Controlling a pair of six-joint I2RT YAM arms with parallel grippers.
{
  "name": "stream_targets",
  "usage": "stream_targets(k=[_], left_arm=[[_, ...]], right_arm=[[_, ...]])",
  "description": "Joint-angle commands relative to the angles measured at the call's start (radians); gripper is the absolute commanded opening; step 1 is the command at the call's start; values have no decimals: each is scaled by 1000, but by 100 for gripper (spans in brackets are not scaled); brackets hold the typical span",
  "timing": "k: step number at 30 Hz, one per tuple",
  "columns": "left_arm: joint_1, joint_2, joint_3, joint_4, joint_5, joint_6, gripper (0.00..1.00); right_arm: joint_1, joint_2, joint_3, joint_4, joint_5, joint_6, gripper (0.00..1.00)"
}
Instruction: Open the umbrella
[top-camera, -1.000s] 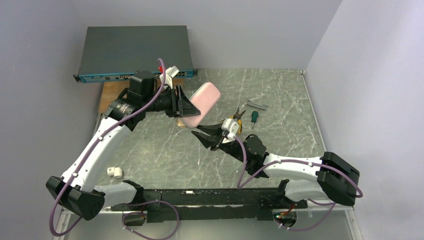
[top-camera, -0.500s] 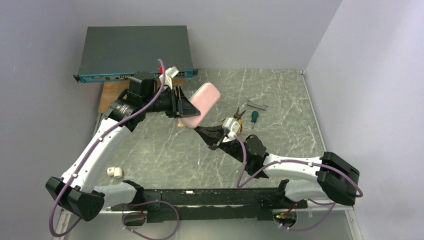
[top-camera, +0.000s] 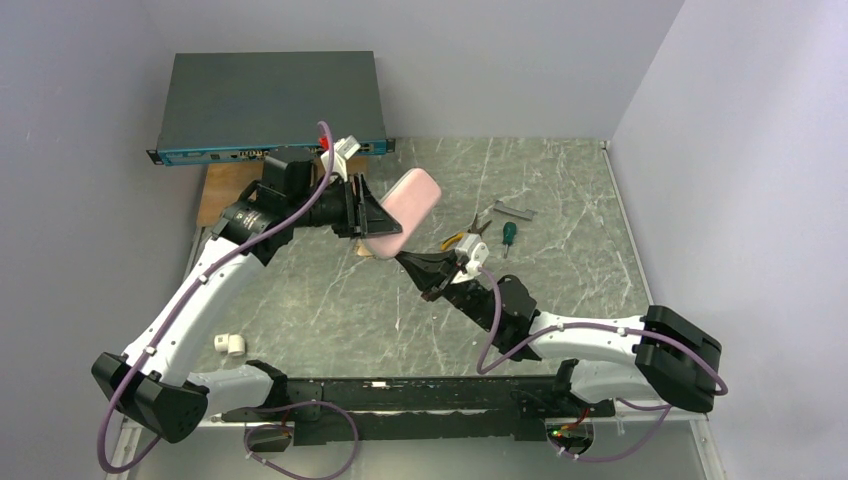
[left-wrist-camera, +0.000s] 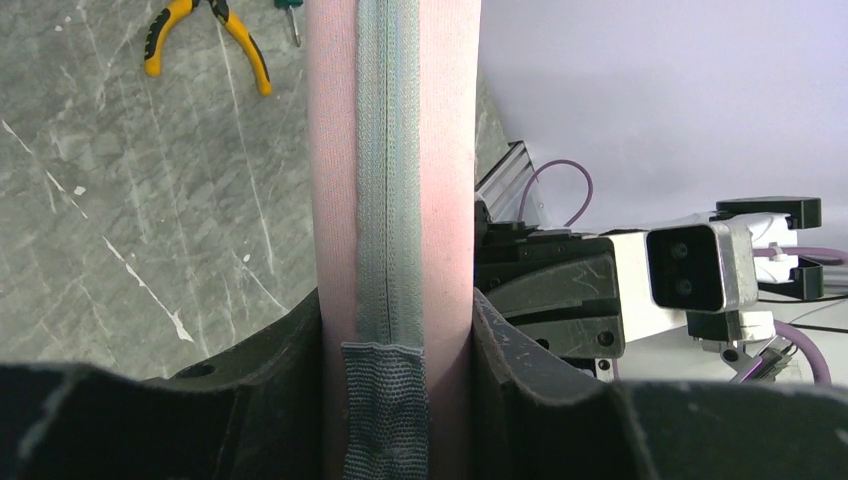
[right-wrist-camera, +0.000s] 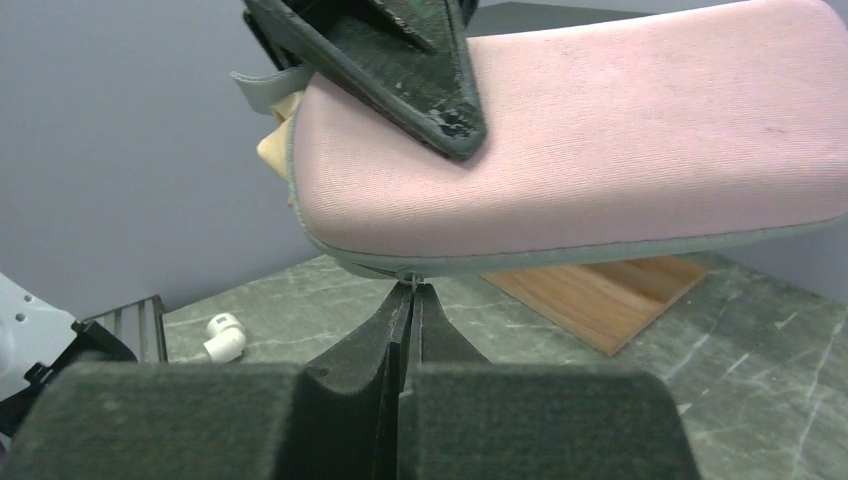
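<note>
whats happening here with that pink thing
The left gripper holds the pale pink case up off the table, clamped from both sides. The right gripper is pinched shut at the case's zipper, apparently on the pull. The umbrella is not out yet; only a bit of tan shows at one end.

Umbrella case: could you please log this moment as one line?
left gripper: shut on pink case | right gripper: shut on zipper pull | zipper: closed

case (right-wrist-camera: 600, 150): matt pink woven cloth | table (top-camera: 560, 200): smooth veined stone
</note>
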Motion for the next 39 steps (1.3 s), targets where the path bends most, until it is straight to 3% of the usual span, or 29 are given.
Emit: stream_targets(k=[1,12,25,39], left_arm=[[-4,-12,28,10,10,33,0],[-20,-10,44,-17,8,48,0],[-57,4,77,-101,-9,116,0],[-64,11,71,-152,16,160,0]], right_arm=[[-2,-49,-16,92,115,27,0],[-88,-98,-29,-16,122,125,0],[-118,-150,-78,-38,127,98,0],[-146,-203,-88,-153,-43,13,0]])
